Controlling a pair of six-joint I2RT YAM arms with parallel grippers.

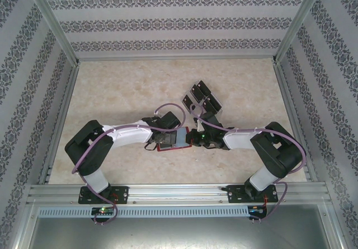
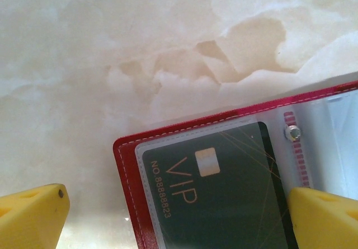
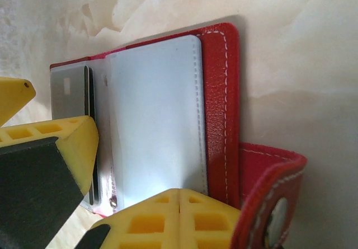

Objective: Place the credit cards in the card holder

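The dark-red card holder (image 1: 170, 141) lies open on the table between the two arms. My left gripper (image 1: 166, 136) hovers open over its left half, with yellow fingertips (image 2: 33, 215) wide apart on either side. Under it, a black credit card (image 2: 224, 193) marked VIP sits in a clear pocket of the card holder (image 2: 130, 176). My right gripper (image 3: 179, 218) is shut, its tips together over the pale pocket page of the card holder (image 3: 221, 92). Several black credit cards (image 1: 201, 99) stand in a grey rack behind the holder.
The holder's snap tab (image 3: 274, 204) curls up beside my right fingers. A yellow finger of the left gripper (image 3: 56, 137) stands close to my right gripper. Patterned walls with metal frame posts (image 1: 53, 22) enclose the marble tabletop (image 1: 123, 87).
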